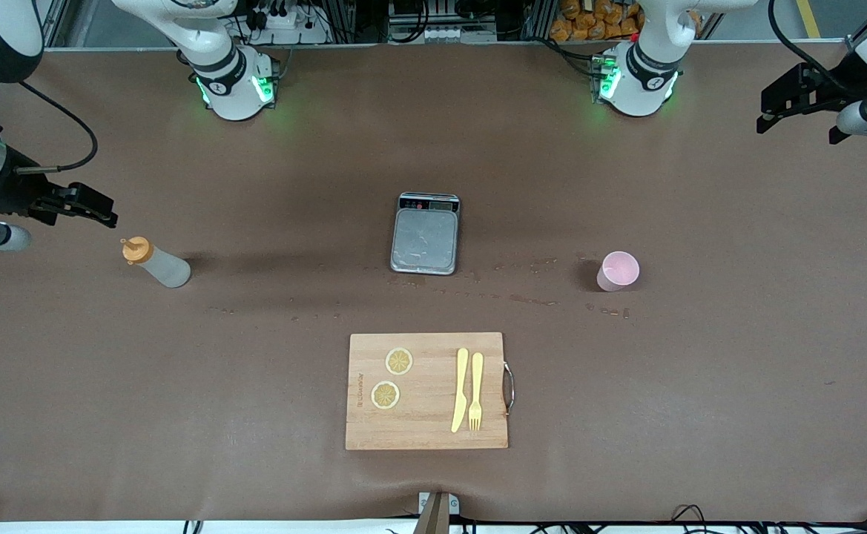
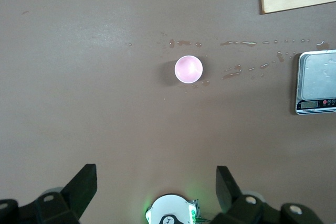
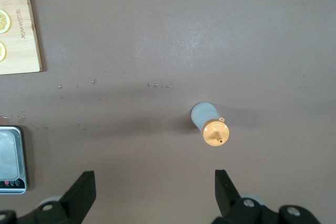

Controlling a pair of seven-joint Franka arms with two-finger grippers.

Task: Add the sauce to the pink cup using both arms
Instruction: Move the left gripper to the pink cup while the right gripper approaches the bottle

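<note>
While its board print stays unreadable, both hands, left (image 2: 152, 190) and right (image 3: 152, 192), spread wide, empty.

Brown table (image 1: 700, 415), sauce bottle (image 1: 157, 263) toward the right arm's end, scale (image 1: 424, 239) mid-table, pink cup (image 1: 617, 271) toward the left arm's end, cutting board (image 1: 427, 391) nearest the front camera.
</note>
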